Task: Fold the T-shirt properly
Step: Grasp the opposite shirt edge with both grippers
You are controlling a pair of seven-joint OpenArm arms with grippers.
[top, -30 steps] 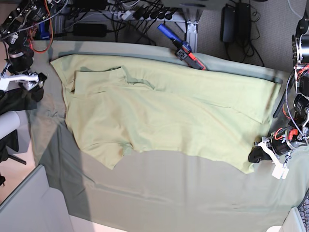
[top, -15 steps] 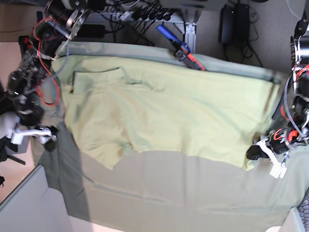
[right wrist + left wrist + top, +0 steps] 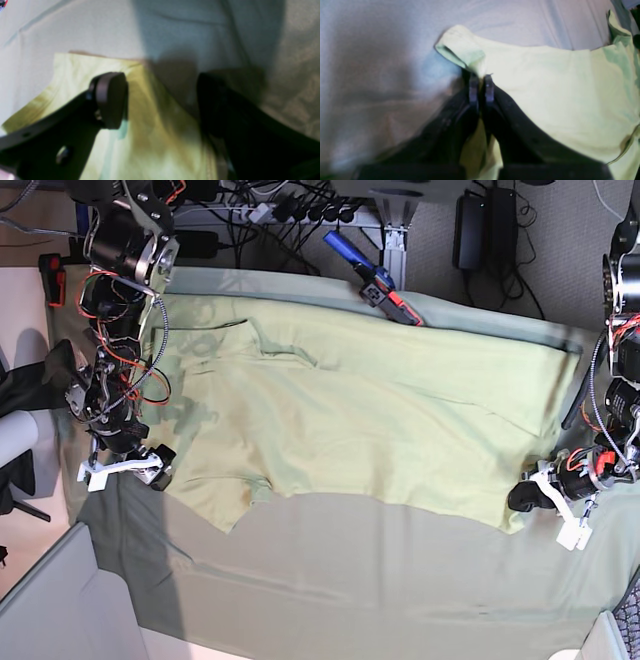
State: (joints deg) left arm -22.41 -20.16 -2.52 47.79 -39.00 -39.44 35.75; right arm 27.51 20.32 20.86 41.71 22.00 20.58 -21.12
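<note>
While one grey-green cloth [image 3: 380,580] covered the tabletop, one lime T-shirt [image 3: 380,410] lay spread across its far half. Two arms flanked it. The left end effector [image 3: 481,83] had its jaws pinched together on the T-shirt's near hem corner. The right end effector [image 3: 162,100] hung with jaws wide apart over the sleeve edge, holding nothing.

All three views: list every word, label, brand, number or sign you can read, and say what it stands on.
None can be read.
T-shirt: plain fabric, no print shows in any view.
Blue and red tool at the table's far edge: any marking is too small to read.
Both wrist views are blurred and show only cloth and black fingers.
</note>
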